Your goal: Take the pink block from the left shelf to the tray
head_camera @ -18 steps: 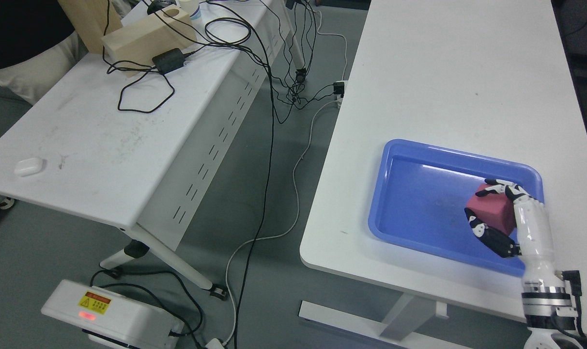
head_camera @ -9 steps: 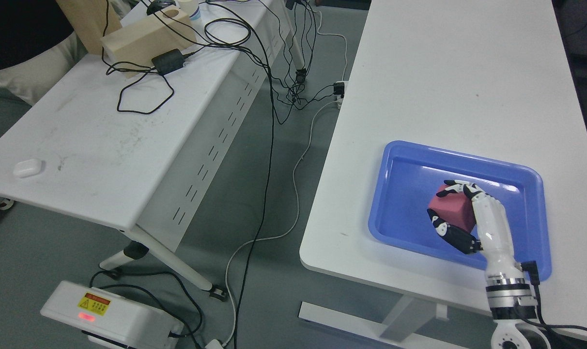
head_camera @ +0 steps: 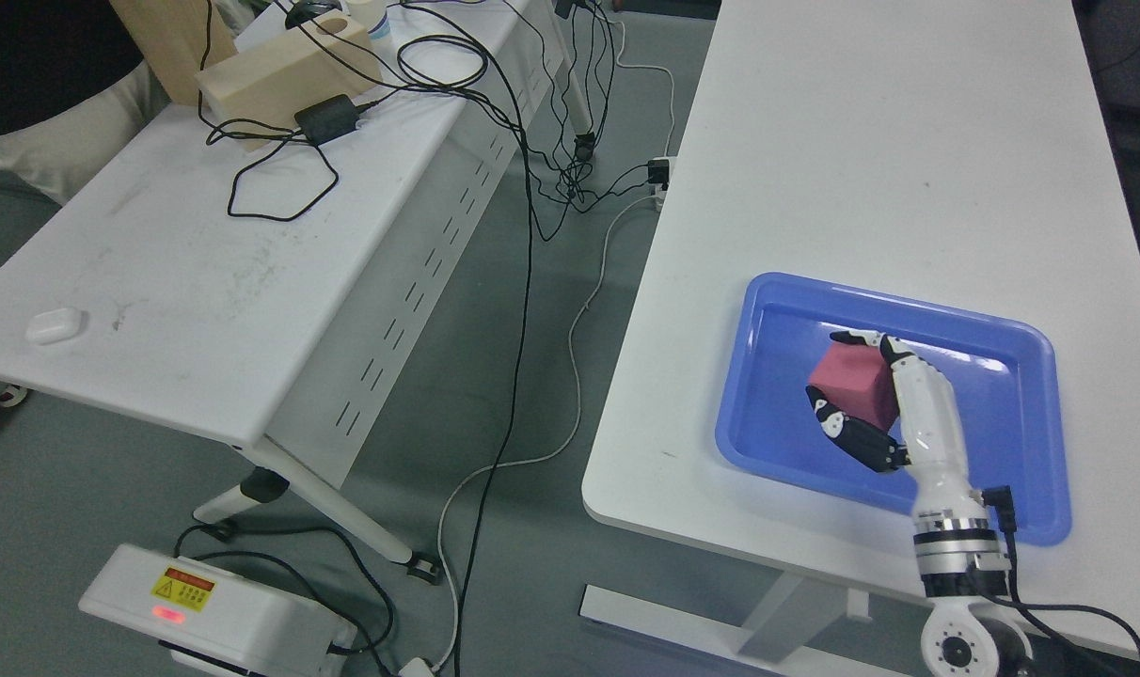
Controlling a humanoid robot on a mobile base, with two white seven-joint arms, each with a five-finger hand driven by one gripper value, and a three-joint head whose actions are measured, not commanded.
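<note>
At the near right, the right hand reaches up from the bottom edge of the head view over the blue tray, its black-and-white fingers wrapped around the pink block, one finger across the block's far top edge and the others under its near side. Compared with half a second ago, the hand and block have shifted toward the left and slightly farther into the tray, so that the block now sits over the middle of the tray floor, just left of where it was; a second ago it was close to the tray's right rim. Whether the block touches the tray floor cannot be told. The tray itself lies in the same place near the front edge of the white table on the right. To the near left, on the floor, a white box with a yellow warning label and a red light is unchanged. Beyond it stands the second white table, with a small white case near its left edge, where it was before. Farther back on that table lie a wooden block and a black power adapter among tangled black cables that trail down to the grey floor between the tables.
</note>
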